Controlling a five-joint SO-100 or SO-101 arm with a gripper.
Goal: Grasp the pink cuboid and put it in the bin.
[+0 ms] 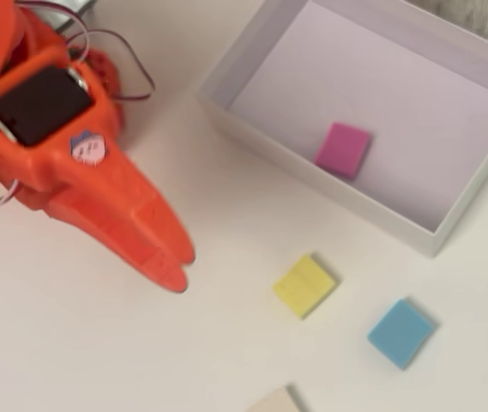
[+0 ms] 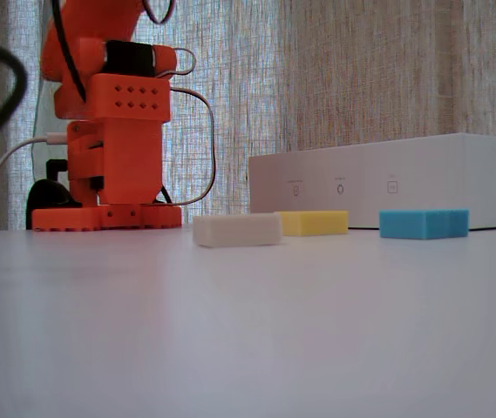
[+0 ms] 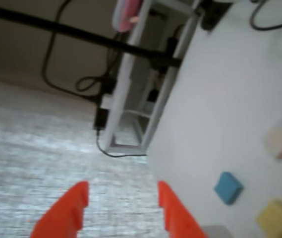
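In the overhead view the pink cuboid (image 1: 344, 149) lies flat on the floor of the white bin (image 1: 329, 194), close to its near wall. In the fixed view the bin (image 2: 387, 186) shows only as a low white wall, and the cuboid behind it is hidden. My orange gripper (image 1: 179, 270) hovers over the bare table left of the bin, well apart from it. The wrist view shows the gripper (image 3: 123, 191) with its two orange fingertips spread and nothing between them.
A yellow block (image 1: 304, 285) and a blue block (image 1: 400, 332) lie on the table in front of the bin. A whitish block (image 1: 274, 402) sits at the bottom edge. The arm's base (image 2: 108, 131) stands at the far left with cables.
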